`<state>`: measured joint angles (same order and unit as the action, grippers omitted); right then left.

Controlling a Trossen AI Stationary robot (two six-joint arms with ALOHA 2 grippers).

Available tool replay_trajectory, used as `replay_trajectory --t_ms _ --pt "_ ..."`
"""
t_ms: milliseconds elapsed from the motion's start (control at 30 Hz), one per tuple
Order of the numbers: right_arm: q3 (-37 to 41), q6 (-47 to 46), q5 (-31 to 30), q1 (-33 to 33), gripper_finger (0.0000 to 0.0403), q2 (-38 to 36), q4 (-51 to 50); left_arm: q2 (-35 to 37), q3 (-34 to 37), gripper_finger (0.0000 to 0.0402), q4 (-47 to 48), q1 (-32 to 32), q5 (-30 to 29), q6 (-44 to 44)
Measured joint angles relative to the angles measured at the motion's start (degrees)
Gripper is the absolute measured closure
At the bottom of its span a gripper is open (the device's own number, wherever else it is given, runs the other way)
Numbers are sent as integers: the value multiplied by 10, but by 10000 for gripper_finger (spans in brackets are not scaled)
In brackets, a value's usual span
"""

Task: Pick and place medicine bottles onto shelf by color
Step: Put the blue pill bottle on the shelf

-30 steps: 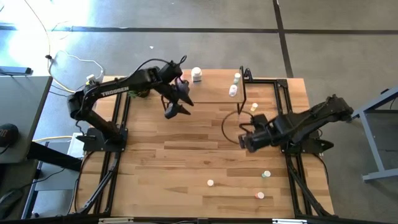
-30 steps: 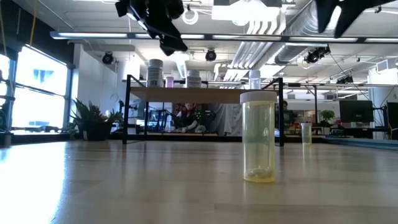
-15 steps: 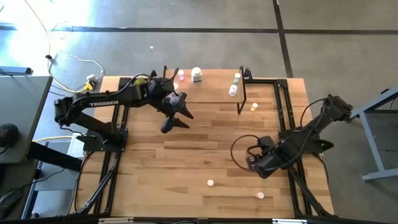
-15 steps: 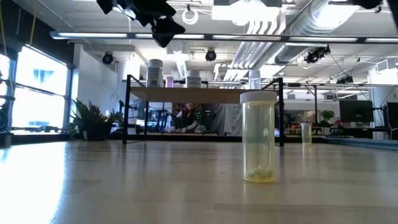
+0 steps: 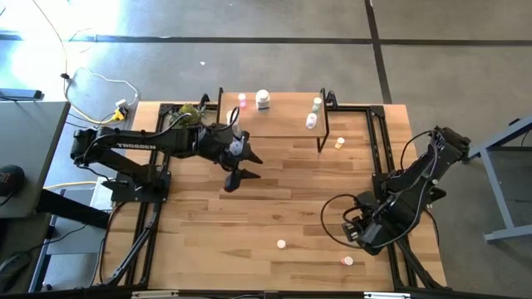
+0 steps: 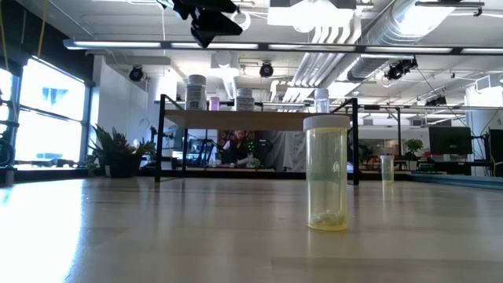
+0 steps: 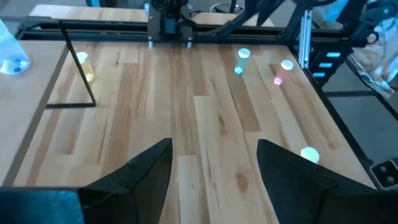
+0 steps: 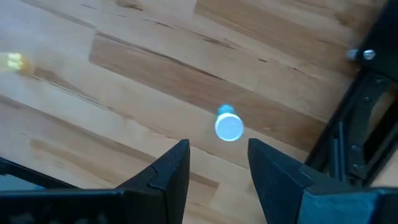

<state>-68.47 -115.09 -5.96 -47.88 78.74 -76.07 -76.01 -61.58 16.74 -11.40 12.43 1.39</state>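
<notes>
The right gripper (image 5: 359,235) hangs low over the table near the right edge, toward the front. Its two dark fingers (image 8: 168,177) stand apart and hold nothing. Between them, a little ahead, a small bottle with a round white cap (image 8: 228,127) stands upright on the wood; the fingers do not touch it. The body of this bottle looks green, but it is mostly hidden under the cap. Near the front right corner stands a pink bottle (image 5: 347,261), and a small pale one (image 5: 281,244) stands more to the middle of the front edge.

The left gripper (image 5: 235,177) hangs above the middle of the table, on the left half. Its fingers (image 7: 146,169) are spread wide and empty, with bare planks below them.

The table (image 5: 266,191) is made of light wooden planks with visible grain, with a black metal frame along its sides. The shelf (image 5: 274,112) stands at the back edge, a flat light-wood board on thin black legs. On it are a pink bottle (image 5: 243,100), a larger white one (image 5: 263,100) and two small pale ones (image 5: 313,112). A yellow bottle (image 5: 339,143) stands on the table just beside the right leg of the shelf. A green leafy plant (image 5: 189,112) lies near the back left corner.

In the low view, a clear yellowish bottle with a white cap (image 6: 325,173) stands close to the camera.
</notes>
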Motion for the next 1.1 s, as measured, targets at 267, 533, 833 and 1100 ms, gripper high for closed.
replay_trajectory --t_ms 267,533,833,1100 --pt "0 0 1 -21 219 3 -17 0 0 179 -8 49 -76 -55" --pt "0 0 0 -33 203 30 -21 0 0 179 -10 79 -131 -68" --pt "40 -10 -2 -33 203 53 60 0 0 179 -21 85 -133 -74" --pt "115 -43 25 -36 203 53 123 0 0 179 -21 85 -134 -83"
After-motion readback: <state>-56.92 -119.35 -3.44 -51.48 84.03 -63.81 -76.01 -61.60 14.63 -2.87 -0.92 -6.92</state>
